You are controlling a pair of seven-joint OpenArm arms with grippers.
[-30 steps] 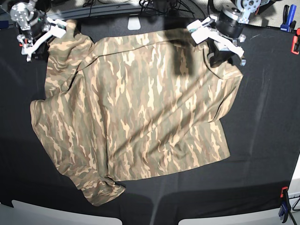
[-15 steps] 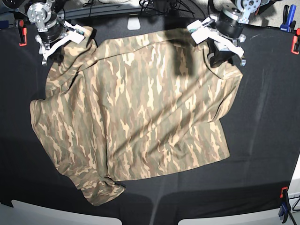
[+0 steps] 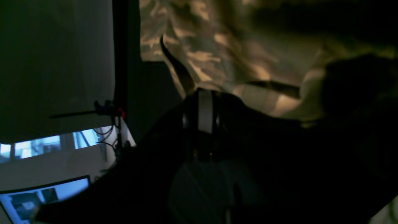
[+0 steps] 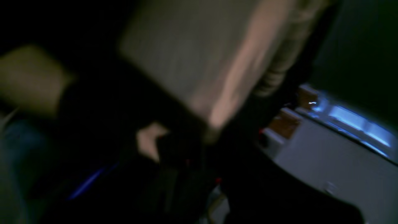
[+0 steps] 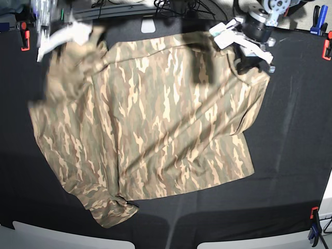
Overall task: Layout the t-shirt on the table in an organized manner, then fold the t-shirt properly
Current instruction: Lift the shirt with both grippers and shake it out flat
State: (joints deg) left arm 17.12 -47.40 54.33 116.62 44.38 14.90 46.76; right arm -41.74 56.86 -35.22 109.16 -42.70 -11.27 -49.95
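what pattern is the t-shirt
Camouflage streaks in tan, beige, brown and olive on the t-shirt; the base view shows it best.

We see the t-shirt (image 5: 155,119) printed in camouflage streaks of tan, beige, brown and olive. We note the worktop (image 5: 290,155) is covered in matte black cloth. At its edges we find an orange clamp (image 5: 24,40) and a blue clamp (image 5: 315,19). The left end effector (image 5: 244,44) and the right end effector (image 5: 65,36) have white fingers; the right one is blurred.
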